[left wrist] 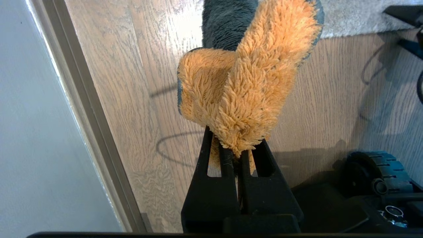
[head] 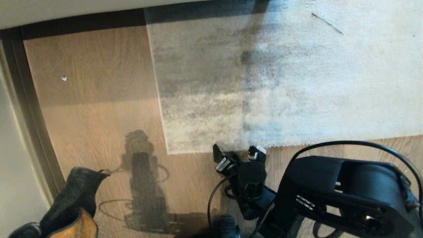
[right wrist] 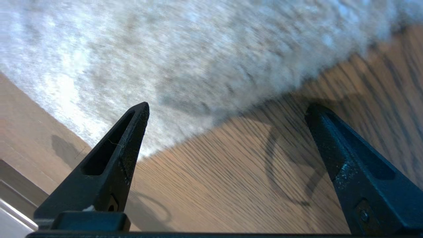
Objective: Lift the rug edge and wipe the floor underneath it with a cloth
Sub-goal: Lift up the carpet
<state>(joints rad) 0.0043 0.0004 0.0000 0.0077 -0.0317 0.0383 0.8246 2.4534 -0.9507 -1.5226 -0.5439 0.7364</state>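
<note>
Mustard-tan on one face and dark grey on the other, the small fluffy cloth hangs at the far left, low beside the pale wall and its dark skirting strip. It is pinched in the left gripper, whose two black fingers are pressed together on a bunched fold of the tan pile, with the rest of the rag flopping forward above the planks and not touching them.

Next across comes the floor, light brown wood-grain planks with a matte finish, carrying a small pale speck and the shadow of the machine. The straight border and square corner of the big thin light grey rug with darker mottled patches, the rug edge, lies flat on those planks, the corner near the middle and the near border running off to the right.

Just beside that near border stands the right gripper, its black fingers spread wide apart with nothing between them. Seen from its wrist, one fingertip sits over the fringe of the rug edge and the other over bare floor; whether either tip touches the surface I cannot tell. A black cable arcs over the bulky black arm at the far right.
</note>
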